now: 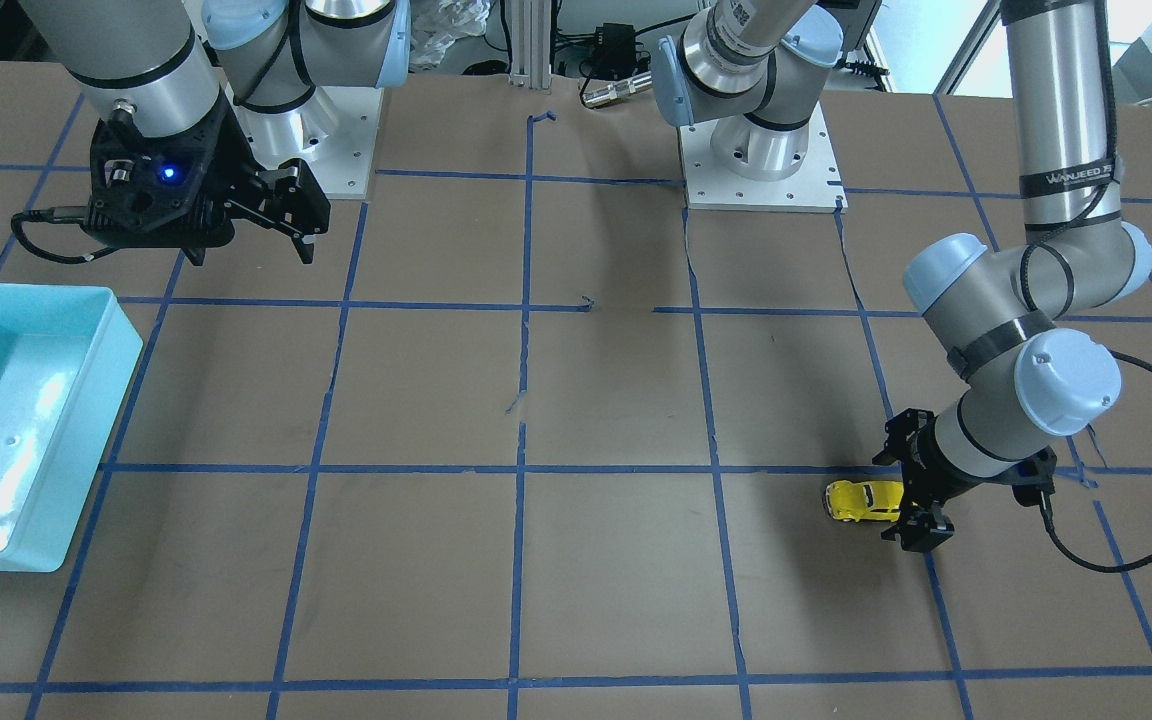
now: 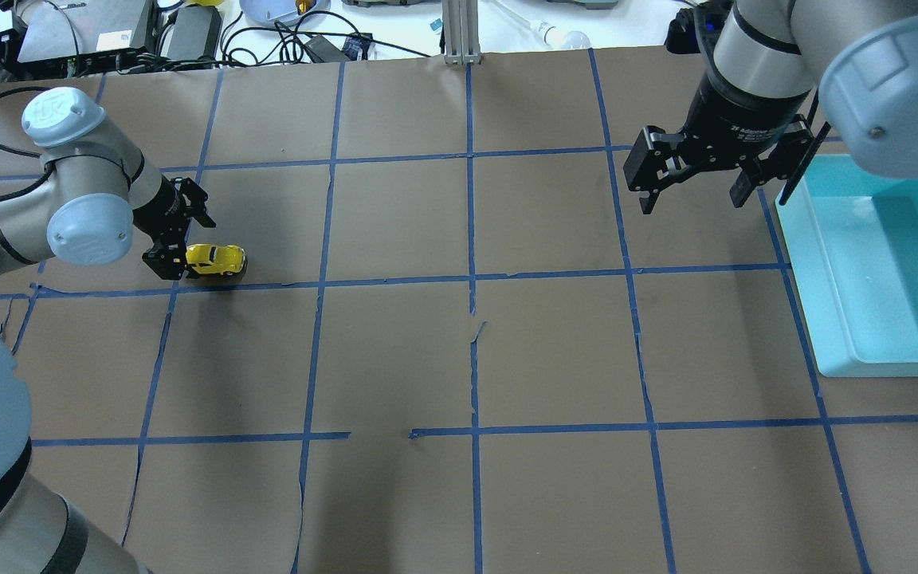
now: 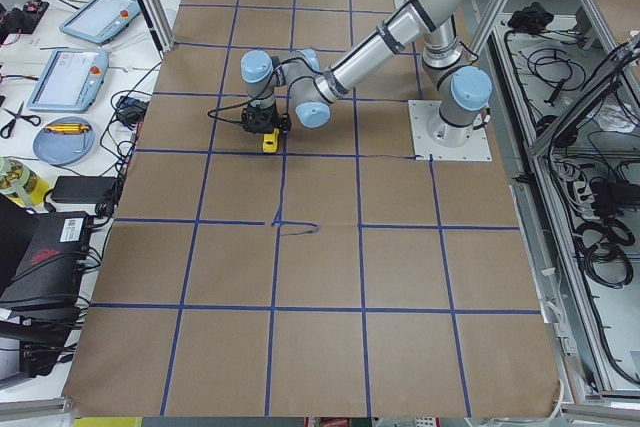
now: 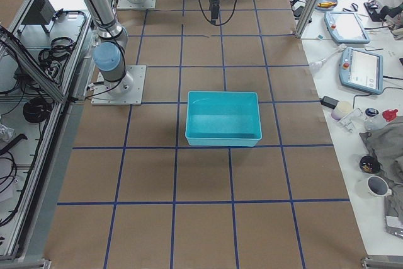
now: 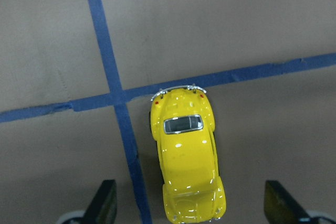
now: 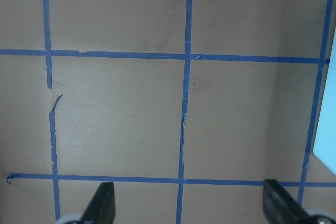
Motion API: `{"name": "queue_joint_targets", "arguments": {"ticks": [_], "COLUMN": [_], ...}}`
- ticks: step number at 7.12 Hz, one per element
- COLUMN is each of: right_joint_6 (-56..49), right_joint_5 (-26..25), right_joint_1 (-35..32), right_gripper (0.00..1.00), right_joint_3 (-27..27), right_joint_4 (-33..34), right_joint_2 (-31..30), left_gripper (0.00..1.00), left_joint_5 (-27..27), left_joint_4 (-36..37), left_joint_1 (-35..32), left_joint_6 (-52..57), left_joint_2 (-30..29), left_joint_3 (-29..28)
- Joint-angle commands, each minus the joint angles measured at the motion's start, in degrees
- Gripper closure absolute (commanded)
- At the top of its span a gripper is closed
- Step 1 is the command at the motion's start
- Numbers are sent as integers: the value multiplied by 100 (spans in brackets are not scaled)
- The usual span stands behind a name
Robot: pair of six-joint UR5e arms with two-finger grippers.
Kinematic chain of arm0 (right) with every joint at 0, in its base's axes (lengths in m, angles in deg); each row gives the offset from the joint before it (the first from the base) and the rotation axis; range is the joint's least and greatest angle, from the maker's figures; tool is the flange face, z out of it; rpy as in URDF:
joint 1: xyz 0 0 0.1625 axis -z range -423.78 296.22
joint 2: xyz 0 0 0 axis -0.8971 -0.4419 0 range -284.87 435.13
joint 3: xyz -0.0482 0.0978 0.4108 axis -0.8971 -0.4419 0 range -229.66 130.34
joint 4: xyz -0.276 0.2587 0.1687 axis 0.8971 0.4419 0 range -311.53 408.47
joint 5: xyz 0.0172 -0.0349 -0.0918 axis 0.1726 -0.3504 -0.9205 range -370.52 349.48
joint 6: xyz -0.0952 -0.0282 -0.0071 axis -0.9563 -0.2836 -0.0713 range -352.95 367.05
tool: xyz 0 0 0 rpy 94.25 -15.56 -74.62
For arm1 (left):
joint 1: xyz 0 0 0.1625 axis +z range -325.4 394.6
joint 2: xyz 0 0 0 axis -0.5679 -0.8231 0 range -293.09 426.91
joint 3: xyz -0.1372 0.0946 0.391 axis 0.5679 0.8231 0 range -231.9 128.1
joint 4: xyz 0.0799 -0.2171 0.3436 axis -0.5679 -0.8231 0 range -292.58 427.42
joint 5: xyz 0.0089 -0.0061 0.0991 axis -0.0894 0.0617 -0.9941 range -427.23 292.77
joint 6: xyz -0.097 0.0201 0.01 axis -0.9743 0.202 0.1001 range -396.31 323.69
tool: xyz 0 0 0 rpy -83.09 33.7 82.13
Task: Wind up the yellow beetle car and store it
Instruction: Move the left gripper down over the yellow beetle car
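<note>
The yellow beetle car [image 2: 218,258] stands on its wheels on the brown paper at the table's left side, next to a blue tape line. It also shows in the front view [image 1: 861,499] and in the left wrist view [image 5: 187,156]. My left gripper [image 2: 185,237] is open, low over the table. One end of the car lies between its fingers [image 5: 105,205], which do not touch it. My right gripper [image 2: 694,195] is open and empty, high above the table beside the teal bin [image 2: 817,279].
The teal bin [image 1: 106,400] is empty and stands at the table's right end. Blue tape lines grid the brown paper [image 2: 475,359]. The right wrist view shows paper, tape, part of the bin and my fingertips. Cables and devices lie beyond the far edge [image 2: 188,32].
</note>
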Motion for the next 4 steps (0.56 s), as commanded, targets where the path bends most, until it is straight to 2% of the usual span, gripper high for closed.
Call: {"name": "queue_joint_targets", "arguments": {"ticks": [1, 4], "right_joint_6": [41, -37], "right_joint_5": [79, 62], "right_joint_1": [-7, 11], "right_gripper": [0, 0], "right_joint_3": [-212, -204], "right_joint_4": [0, 8], "right_joint_2": [-15, -32], "left_gripper": [0, 0], "left_joint_5": [4, -22], "left_joint_4": [24, 33], "left_joint_1": [0, 0], "left_joint_6": [-94, -85], "left_joint_2": [-62, -27], "left_joint_3": [-15, -6]}}
